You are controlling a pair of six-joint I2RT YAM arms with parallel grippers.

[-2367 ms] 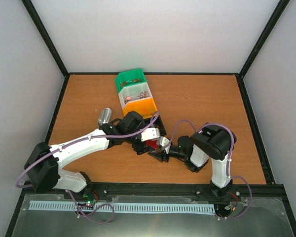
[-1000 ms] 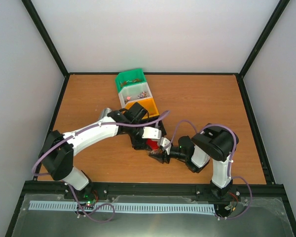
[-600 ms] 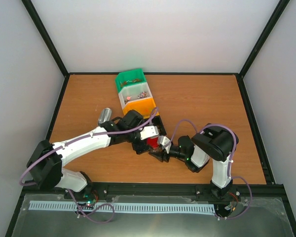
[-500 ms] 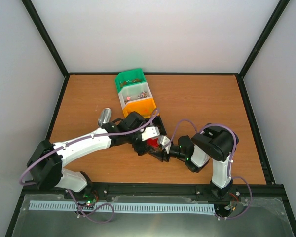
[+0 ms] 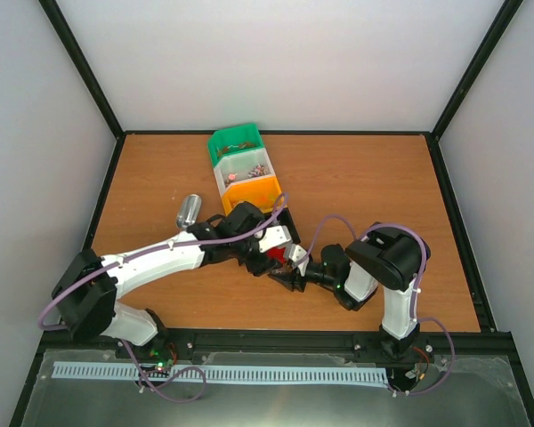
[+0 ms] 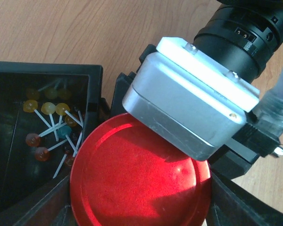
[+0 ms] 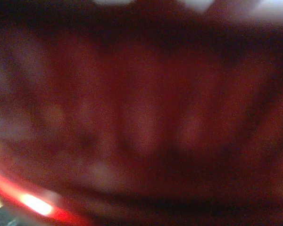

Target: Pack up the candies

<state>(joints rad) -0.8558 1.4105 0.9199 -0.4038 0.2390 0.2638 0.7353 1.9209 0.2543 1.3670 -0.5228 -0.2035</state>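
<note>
Still at red lid [image 6: 140, 181] w/ L hand [image 6: 139, 200]; jaws either side of rim, clamp unconfirmed. R hand [image 5: 287, 276]: cannot tell. Candies [image 6: 49, 117] in black bin [image 6: 47, 70] beside lid, packing pending

Two arms: the left arm [image 5: 151, 258] and the right arm [image 5: 387, 267]. One table [image 5: 365, 178]. Four bins: one green bin [image 5: 222, 140], one white bin [image 5: 220, 178], one orange bin [image 5: 265, 191] and one black bin [image 6: 47, 69]. One red lid [image 6: 141, 174]. One silver cylinder [image 5: 189, 211]. The black bin holds roughly ten lollipops [image 6: 48, 108]: at least four yellow, two orange-red and one teal, with the rest in shadow. The candies [image 5: 249, 169] in the white bin are too small to count.
</note>
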